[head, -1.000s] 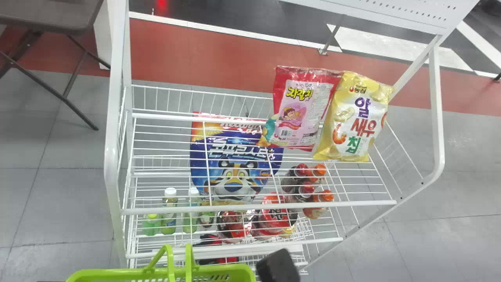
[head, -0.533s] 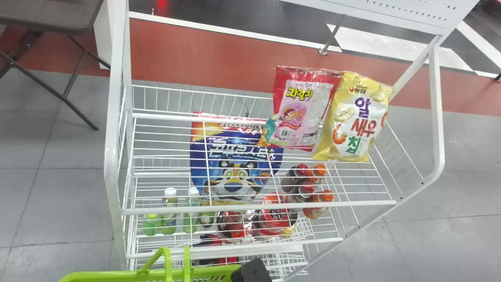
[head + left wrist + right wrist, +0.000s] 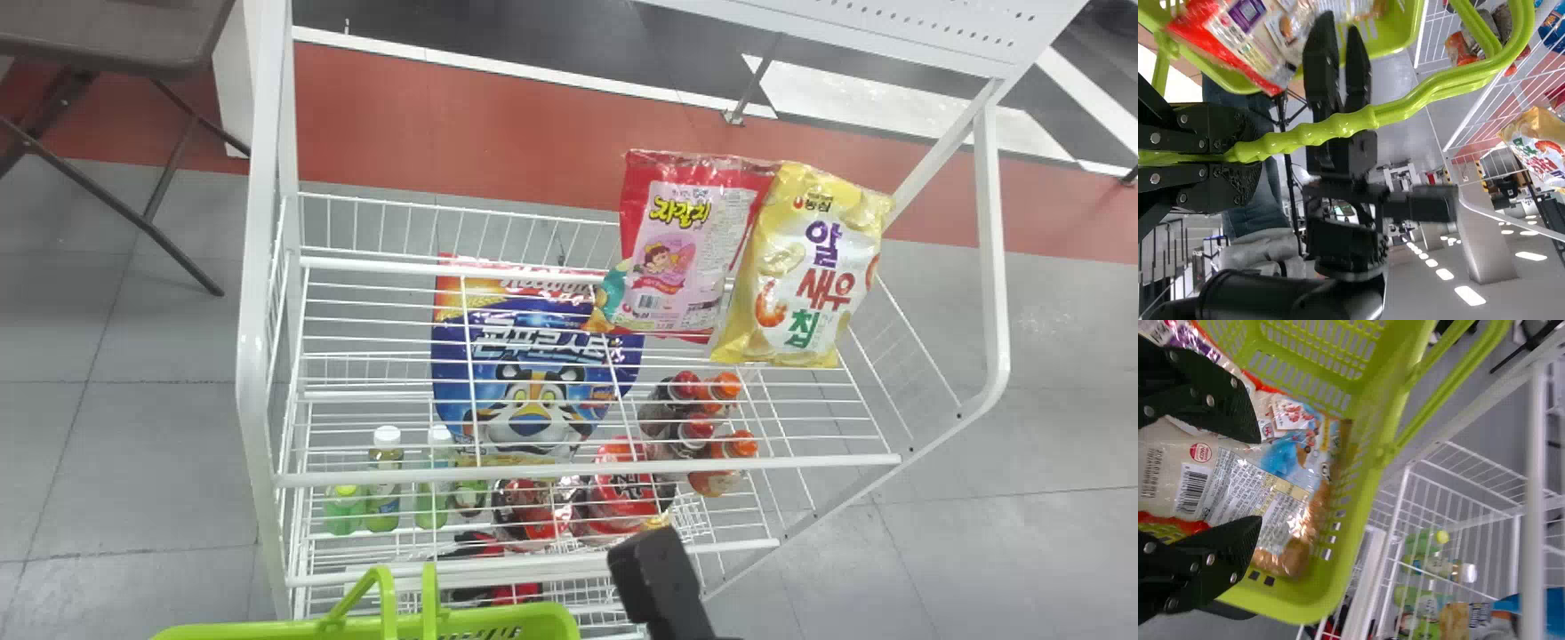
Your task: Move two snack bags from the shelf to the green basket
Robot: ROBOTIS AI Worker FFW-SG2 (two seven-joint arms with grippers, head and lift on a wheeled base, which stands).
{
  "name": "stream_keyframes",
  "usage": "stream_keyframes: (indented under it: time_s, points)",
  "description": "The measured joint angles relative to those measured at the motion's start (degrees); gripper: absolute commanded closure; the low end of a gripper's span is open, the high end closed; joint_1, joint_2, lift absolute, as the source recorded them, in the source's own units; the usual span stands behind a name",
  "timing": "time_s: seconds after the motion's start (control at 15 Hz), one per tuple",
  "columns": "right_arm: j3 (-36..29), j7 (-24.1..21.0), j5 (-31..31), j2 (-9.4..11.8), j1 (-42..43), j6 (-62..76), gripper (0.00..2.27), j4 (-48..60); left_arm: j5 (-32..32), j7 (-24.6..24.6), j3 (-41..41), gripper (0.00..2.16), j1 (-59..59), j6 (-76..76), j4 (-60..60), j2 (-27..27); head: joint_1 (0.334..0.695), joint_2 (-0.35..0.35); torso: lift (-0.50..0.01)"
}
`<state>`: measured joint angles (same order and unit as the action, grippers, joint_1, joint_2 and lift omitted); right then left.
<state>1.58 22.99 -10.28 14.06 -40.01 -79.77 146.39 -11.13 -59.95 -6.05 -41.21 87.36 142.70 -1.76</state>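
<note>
- Snack bags (image 3: 1238,473) are lying inside the green basket (image 3: 524,613), which is sitting at the lower left of the head view; they are appearing to number at least two, so the move is probably nearing its end.
- The right gripper (image 3: 1261,480) is standing wide over them, its fingers apart and seemingly gripping nothing.
- The left gripper (image 3: 1259,152) is closing around the basket's handle (image 3: 1398,110) and bearing it.
- A red-and-pink bag (image 3: 676,249) and a yellow bag (image 3: 805,276) are leaning together on the white wire shelf (image 3: 356,477), right of centre.
- Trouble could be coming from the right fingers: while sitting so near the slick film, they could be snagging a bag's edge on leaving and dragging it over the rim.
- The basket is hanging by its handle, so a knock could be setting it swinging or tipping against the shelf.
- Labels are showing: the basket's nearest bag is carrying a barcode and dense small print, while both shelf bags are bearing large, bold lettering.
</note>
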Motion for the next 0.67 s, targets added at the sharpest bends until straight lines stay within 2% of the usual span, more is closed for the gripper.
stream_keyframes:
  time_s: [0.2, 0.33, 0.47, 0.67]
  points:
    - [-3.06, 1.5, -1.88, -2.19, -1.79, 10.18, 0.08, 5.01, 0.06, -0.02, -0.13, 2.06, -0.1, -0.74, -0.32, 0.0, 0.695, -0.35, -0.016]
    - [-4.87, 3.19, -3.13, -4.9, -3.99, 28.62, 0.09, 5.36, 0.08, -0.14, -0.12, 2.06, -0.51, -1.92, -0.68, 0.0, 0.695, -0.35, -0.016]
    - [-5.13, 0.7, -3.04, -6.63, -5.47, 42.27, 0.09, 3.29, 0.12, -0.17, -0.11, 2.06, -0.79, -3.1, -1.17, 0.06, 0.695, -0.35, -0.016]
    - [-3.33, -5.7, -0.64, -7.28, -7.33, 59.95, 0.1, -2.98, 0.23, 0.06, -0.1, 2.06, -1.29, -4.62, -2.01, 0.17, 0.695, -0.35, -0.016]
